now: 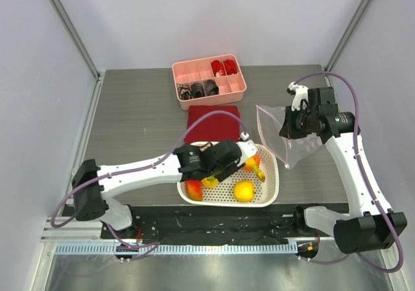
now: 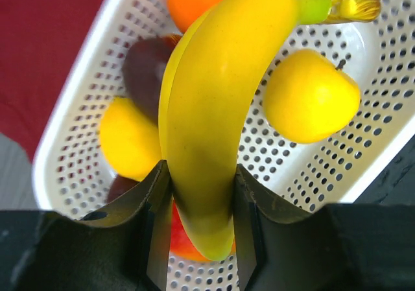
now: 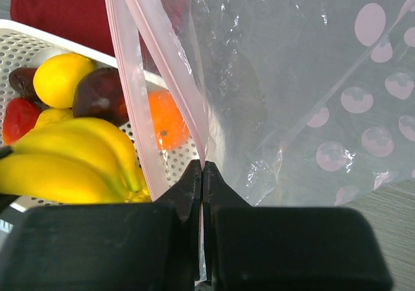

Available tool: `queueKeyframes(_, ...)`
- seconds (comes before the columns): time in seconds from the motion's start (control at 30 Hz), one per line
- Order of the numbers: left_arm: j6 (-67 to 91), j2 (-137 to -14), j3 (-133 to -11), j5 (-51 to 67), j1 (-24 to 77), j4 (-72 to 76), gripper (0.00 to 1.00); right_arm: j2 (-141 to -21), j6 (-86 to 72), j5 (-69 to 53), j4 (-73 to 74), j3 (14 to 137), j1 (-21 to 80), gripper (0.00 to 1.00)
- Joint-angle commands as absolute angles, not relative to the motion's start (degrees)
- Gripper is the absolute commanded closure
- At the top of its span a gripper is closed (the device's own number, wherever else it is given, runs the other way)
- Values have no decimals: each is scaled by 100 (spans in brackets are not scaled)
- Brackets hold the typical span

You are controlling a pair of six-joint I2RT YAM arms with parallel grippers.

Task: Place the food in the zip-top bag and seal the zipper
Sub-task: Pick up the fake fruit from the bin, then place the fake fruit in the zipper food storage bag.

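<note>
Low in the centre of the top view, the left end effector (image 1: 225, 161) clamps the banana (image 2: 214, 109) near one end, just over the white basket (image 1: 273, 182). Further back at the right, the right end effector (image 1: 290, 126) is pinched on one edge of the zip-top bag (image 1: 272, 119), holding it above the tabletop (image 1: 130, 109). Gripped off-centre, the banana could swing or slip, and the floppy mouth, held by one lip, may sag closed.
</note>
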State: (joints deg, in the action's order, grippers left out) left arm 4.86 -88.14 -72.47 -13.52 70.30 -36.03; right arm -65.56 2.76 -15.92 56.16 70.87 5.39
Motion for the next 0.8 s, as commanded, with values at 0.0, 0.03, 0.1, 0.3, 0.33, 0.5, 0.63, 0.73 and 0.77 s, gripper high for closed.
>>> queueKeyframes(0.0, 432, -8183, -7786, -1705, 6855, -3656, 100, -6609, 158, -1635, 5440, 7531, 519, 99)
queueKeyframes(0.03, 370, -8087, -7831, -1749, 6821, -3665, 100, -6609, 158, -1652, 5440, 7576, 510, 99)
queueKeyframes(0.1, 256, -7972, -7997, -1836, 6733, -3674, 100, -6636, 150, -1740, 5449, 7655, 510, 99)
queueKeyframes(0.3, -913, -7673, -8445, -2469, 6574, -3262, 100, -6662, 53, -2047, 5590, 7883, 510, 99)
queueKeyframes(0.33, -1010, -7664, -8525, -2652, 6574, -3191, 100, -6653, 44, -2126, 5633, 7901, 518, 99)
queueKeyframes(0.5, -1730, -7883, -8955, -3040, 6565, -2980, 100, -6688, 18, -2311, 5748, 7928, 510, 99)
queueKeyframes(0.63, -2266, -8077, -9044, -3234, 6574, -2638, 100, -6741, 9, -2619, 5836, 7945, 519, 99)
queueKeyframes(0.73, -2846, -8304, -9053, -3427, 6592, -2321, 100, -6811, -104, -2794, 5880, 7972, 510, 99)
queueKeyframes(0.77, -2987, -8358, -9061, -3523, 6609, -2233, 100, -6820, -114, -2899, 5897, 7980, 510, 99)
